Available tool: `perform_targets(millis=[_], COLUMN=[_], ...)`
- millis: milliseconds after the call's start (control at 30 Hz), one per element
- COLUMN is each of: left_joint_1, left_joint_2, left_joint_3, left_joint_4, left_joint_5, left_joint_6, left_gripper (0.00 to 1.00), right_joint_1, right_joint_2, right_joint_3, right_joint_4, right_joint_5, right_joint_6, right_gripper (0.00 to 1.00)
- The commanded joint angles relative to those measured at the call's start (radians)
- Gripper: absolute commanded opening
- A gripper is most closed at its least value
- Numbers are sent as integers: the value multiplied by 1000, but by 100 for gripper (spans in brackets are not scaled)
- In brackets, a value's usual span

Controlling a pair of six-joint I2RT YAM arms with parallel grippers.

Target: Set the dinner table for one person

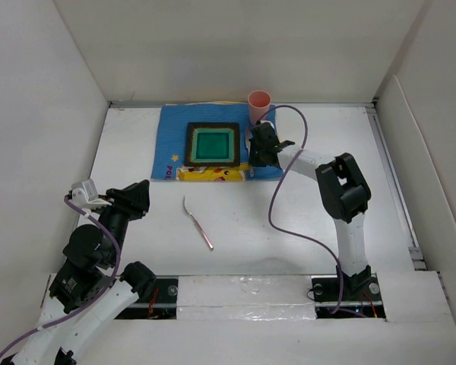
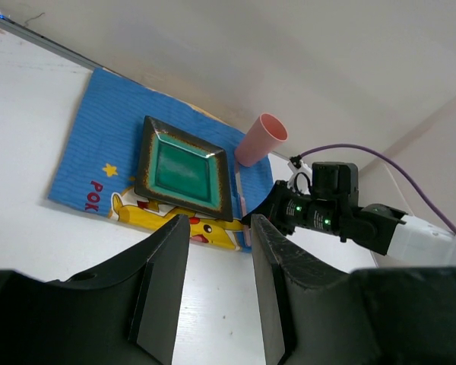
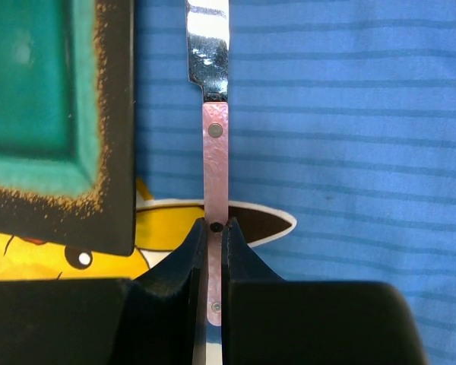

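Observation:
The white dinner table [image 1: 327,228] carries a blue placemat [image 1: 171,133] with a yellow cartoon print at the back. A dark square plate with a green centre [image 1: 213,144] lies on the mat, and a pink cup [image 1: 259,103] stands at its far right corner. My right gripper [image 1: 256,158] is shut on a pink-handled knife [image 3: 216,152], holding it low over the mat just right of the plate [image 3: 53,114]. My left gripper [image 1: 142,190] is open and empty above bare table; in its own view [image 2: 220,220] it faces the mat [image 2: 99,144].
A second pink-handled utensil [image 1: 197,222] lies loose on the table, in front of the mat and between the arms. White walls close in the table on the left, back and right. The right arm's purple cable [image 1: 277,198] loops over the table.

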Motion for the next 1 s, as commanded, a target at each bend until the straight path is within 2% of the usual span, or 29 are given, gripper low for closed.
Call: perform_targets(millis=[0,167,200,233,267,300,400,567,667,733,767,800,867,900,967], left_joint_1=[3,3,3,3,3,3,3,3,3,3,3,3,3,-7,-40], left_joint_2=[1,6,9,26,26,46,110,268,386,451,471,506,546,592,644], left_joint_3=[-3,0,-2,-2,-2,1,9,28,55,64,66,70,80,83,100], left_joint_4=[33,26,27,24,24,17,10,-8,-22,-22,-25,-31,-54,-66,-109], left_joint_5=[-6,-10,-10,-15,-15,-13,6,77,157,232,252,273,301,315,315], left_joint_6=[6,3,3,6,6,3,6,22,14,3,-6,-14,-18,-26,-43], left_gripper=[35,35,35,36,36,36,45,50,49,46,44,38,33,25,14], right_joint_1=[-17,-17,-17,-17,-17,-17,-17,-17,-17,-8,-8,1,1,1,10], right_joint_2=[17,32,29,23,23,20,-18,-150,-287,-386,-422,-463,-569,-600,-685], right_joint_3=[63,73,70,55,55,56,27,-75,-144,-212,-241,-314,-388,-422,-515], right_joint_4=[5,-1,1,20,21,22,31,90,128,134,139,148,197,200,254], right_joint_5=[-8,-5,-3,-12,-13,-17,-31,-88,-126,-158,-149,-152,-181,-187,-204], right_joint_6=[17,28,32,34,34,31,31,11,-15,-34,-40,-43,-45,-45,-46], right_gripper=[0,2,5,17,17,22,31,41,49,49,49,43,20,1,0])
